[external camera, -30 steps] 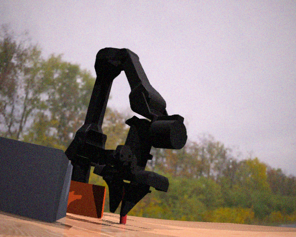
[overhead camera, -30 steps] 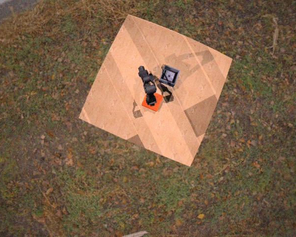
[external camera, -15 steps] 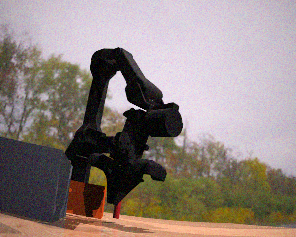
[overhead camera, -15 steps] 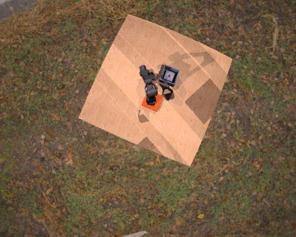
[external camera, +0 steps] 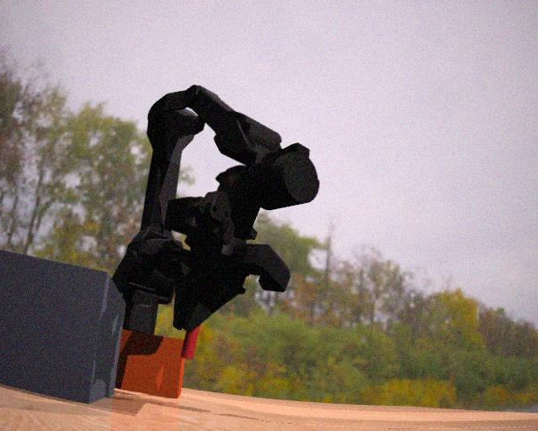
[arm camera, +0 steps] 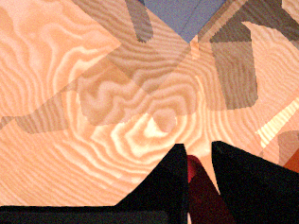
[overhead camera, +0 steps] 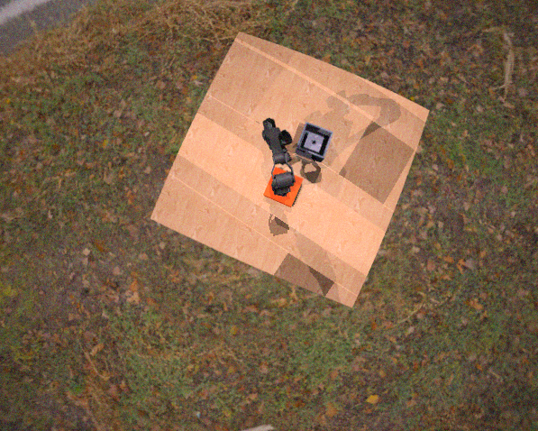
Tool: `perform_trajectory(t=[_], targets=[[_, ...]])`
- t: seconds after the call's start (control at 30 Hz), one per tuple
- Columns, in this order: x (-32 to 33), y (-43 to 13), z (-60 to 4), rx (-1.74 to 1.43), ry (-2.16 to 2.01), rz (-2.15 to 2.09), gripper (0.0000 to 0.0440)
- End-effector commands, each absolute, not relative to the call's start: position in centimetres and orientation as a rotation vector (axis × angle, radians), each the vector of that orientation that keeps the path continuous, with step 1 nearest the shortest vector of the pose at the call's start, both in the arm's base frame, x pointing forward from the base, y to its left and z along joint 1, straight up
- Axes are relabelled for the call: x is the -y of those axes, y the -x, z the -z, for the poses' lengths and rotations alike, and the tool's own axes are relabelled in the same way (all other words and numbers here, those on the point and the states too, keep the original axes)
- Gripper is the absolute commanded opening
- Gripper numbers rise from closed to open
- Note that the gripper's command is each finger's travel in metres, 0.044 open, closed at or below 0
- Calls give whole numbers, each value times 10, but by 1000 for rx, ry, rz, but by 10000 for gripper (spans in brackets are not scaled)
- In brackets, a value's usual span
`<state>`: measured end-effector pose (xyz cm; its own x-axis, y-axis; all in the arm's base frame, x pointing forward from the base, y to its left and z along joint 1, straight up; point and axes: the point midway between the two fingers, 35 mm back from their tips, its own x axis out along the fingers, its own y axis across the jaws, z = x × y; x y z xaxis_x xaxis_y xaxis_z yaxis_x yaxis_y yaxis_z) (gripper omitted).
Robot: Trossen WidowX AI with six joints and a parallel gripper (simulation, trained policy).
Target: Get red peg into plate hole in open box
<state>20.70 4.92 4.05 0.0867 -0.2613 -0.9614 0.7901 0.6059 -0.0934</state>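
Your gripper [external camera: 188, 327] [arm camera: 197, 151] is clamped on the red peg [external camera: 190, 343] [arm camera: 193, 169]. In the exterior view you see the peg's lower end clear of the table [overhead camera: 223, 143] [external camera: 305, 415] [arm camera: 43, 164], slightly tilted. Peg's outside the box [overhead camera: 299, 153] [external camera: 41, 324] [arm camera: 182, 18]. From the top, the box's plate [overhead camera: 306, 139] shows its hole. Arm [overhead camera: 283, 180] [external camera: 159, 185] stands on the orange block [overhead camera: 288, 199] [external camera: 158, 375] [arm camera: 294, 164].

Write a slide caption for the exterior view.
Black gripper holding the red peg above the table, orange block behind.
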Motion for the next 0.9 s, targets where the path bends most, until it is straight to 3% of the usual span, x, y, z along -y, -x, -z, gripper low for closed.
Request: perform_trajectory(t=[0.0,0.87], targets=[[-42,-215,-54,-1232,-495,826,0],[30,-267,-104,-1195,-504,865,0]])
